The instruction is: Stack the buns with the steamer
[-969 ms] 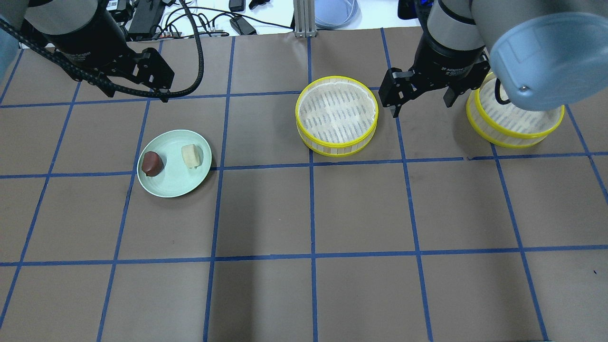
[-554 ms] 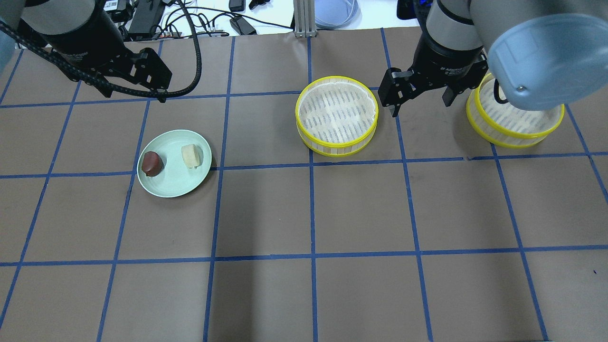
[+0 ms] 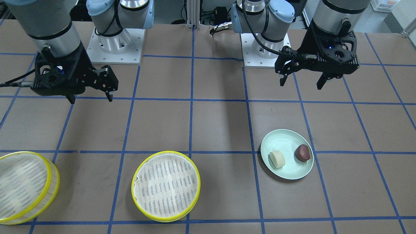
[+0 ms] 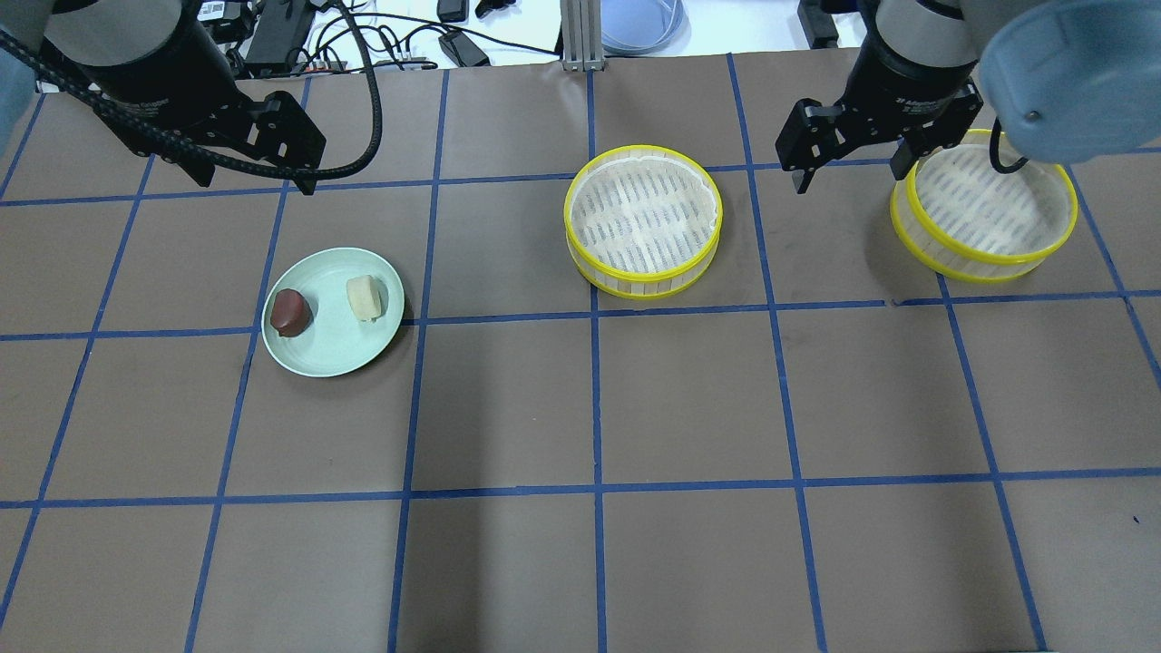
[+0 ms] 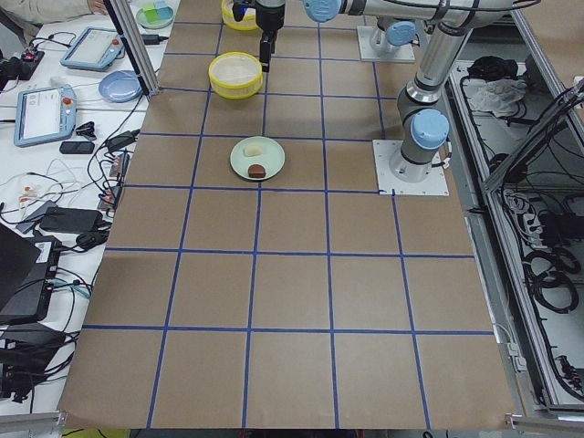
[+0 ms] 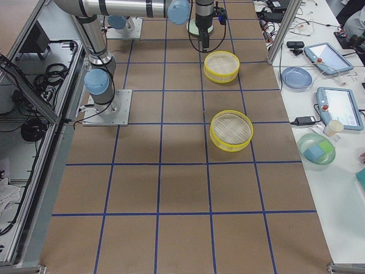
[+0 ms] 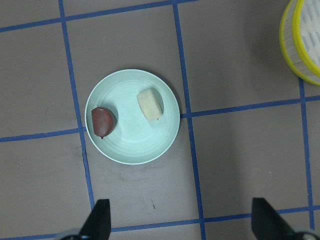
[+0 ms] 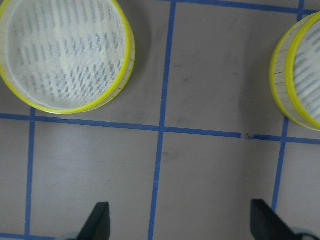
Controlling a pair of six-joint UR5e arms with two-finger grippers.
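A dark reddish-brown bun and a pale cream bun lie side by side on a mint-green plate at the left. They also show in the left wrist view, the brown bun and the cream bun. One steamer tier stands at the middle back and a second tier at the right back, both holding nothing. My left gripper hangs open and empty behind the plate. My right gripper hangs open and empty between the two tiers, near the right one's rim.
Cables, power bricks and a blue dish lie beyond the table's far edge. The two robot bases stand at the near edge. Blue tape lines mark a grid on the brown table.
My right gripper has moved to the right and back, so it now uncovers most of the right steamer tier. My left gripper has barely moved. Buns and tiers stay put.
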